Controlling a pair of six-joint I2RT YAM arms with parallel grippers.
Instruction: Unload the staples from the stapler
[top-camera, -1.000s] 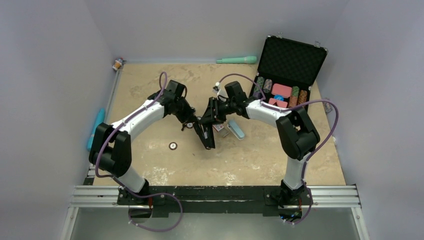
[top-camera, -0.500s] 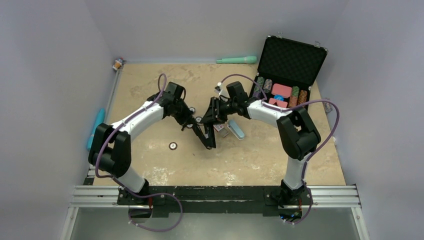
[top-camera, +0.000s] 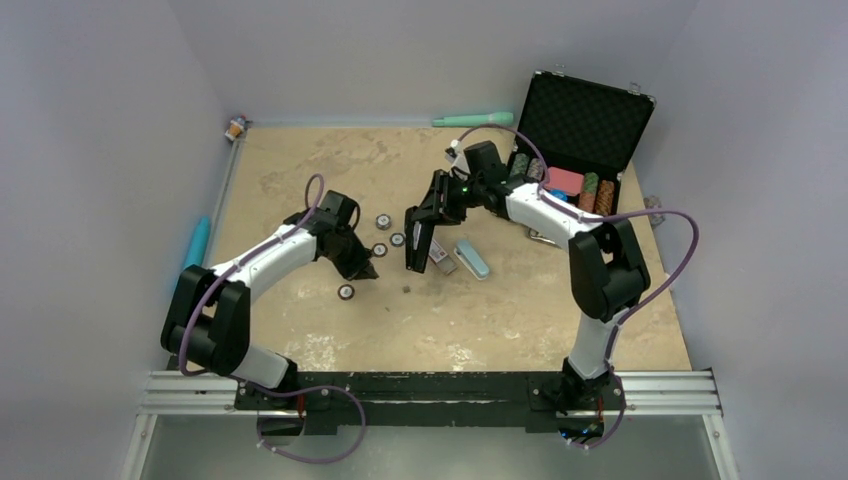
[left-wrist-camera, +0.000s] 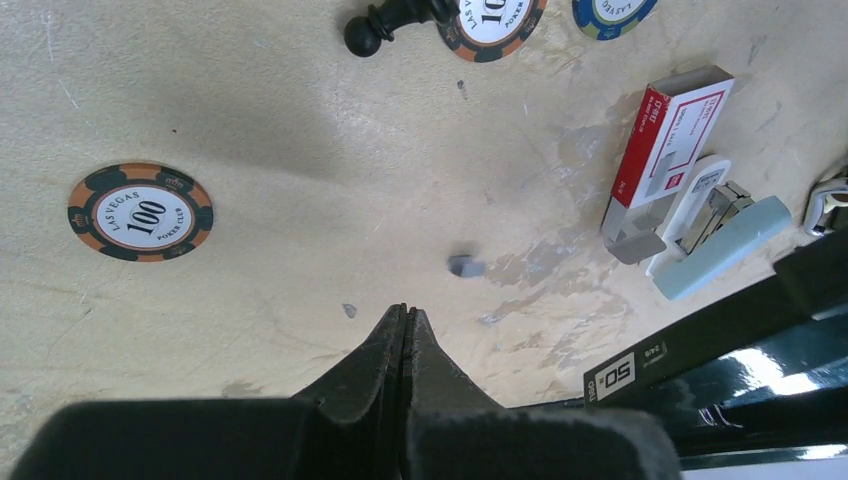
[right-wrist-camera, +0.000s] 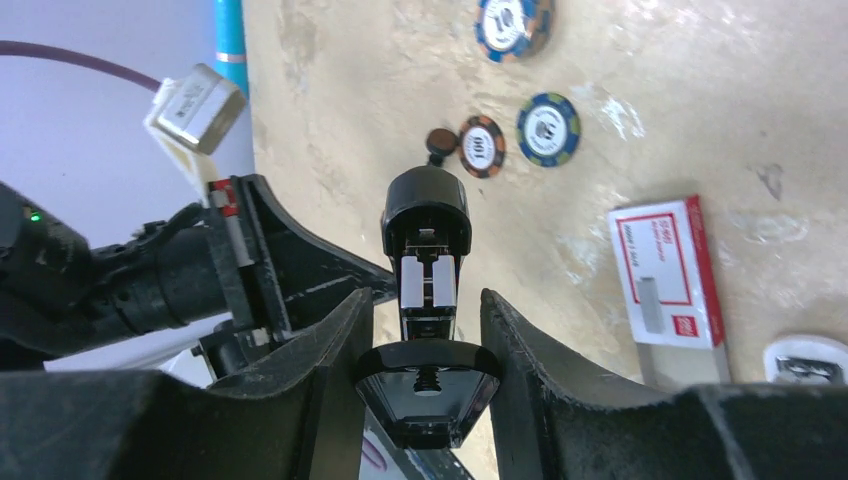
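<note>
My right gripper (right-wrist-camera: 428, 345) is shut on the black stapler (right-wrist-camera: 427, 240), which points away from the wrist camera with its silvery channel showing. Seen from above, the stapler (top-camera: 415, 242) hangs tilted over the table's middle below the right gripper (top-camera: 432, 205). A tiny grey strip, the staples (left-wrist-camera: 465, 265), lies loose on the table just ahead of my left gripper (left-wrist-camera: 405, 312), which is shut with nothing in it. From above the staples (top-camera: 407, 289) sit between the left gripper (top-camera: 362, 268) and the stapler.
A pink-and-white box (top-camera: 440, 258) and a light blue stapler-like bar (top-camera: 473, 258) lie right of the stapler. Several poker chips (top-camera: 383, 221) are scattered near the left gripper. An open black case (top-camera: 585, 120) stands at the back right, and a teal pen (top-camera: 473, 120) lies along the back wall.
The grippers have drawn apart. The left one pulled back to the left, away from the stapler. The right one carried the stapler up and toward the back. The grey strip now lies on the table.
</note>
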